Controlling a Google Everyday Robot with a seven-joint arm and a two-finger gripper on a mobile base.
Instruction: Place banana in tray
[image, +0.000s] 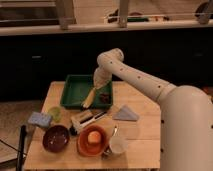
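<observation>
The pale yellow banana (89, 98) hangs steeply tilted, its lower tip over the front middle part of the dark green tray (75, 89). My gripper (97, 88) is at the end of the white arm, above the tray's right half, and is shut on the banana's upper end. The tray stands at the back of the wooden table. A small dark thing (105, 97) lies in the tray's right front corner, beside the banana.
In front of the tray are a white box-like object (82, 119), an orange bowl (86, 146) holding a round orange fruit (93, 136), a dark maroon bowl (55, 138), a white cup (118, 145), a lime-green round thing (55, 112), a blue sponge (39, 120) and a grey triangular cloth (125, 114).
</observation>
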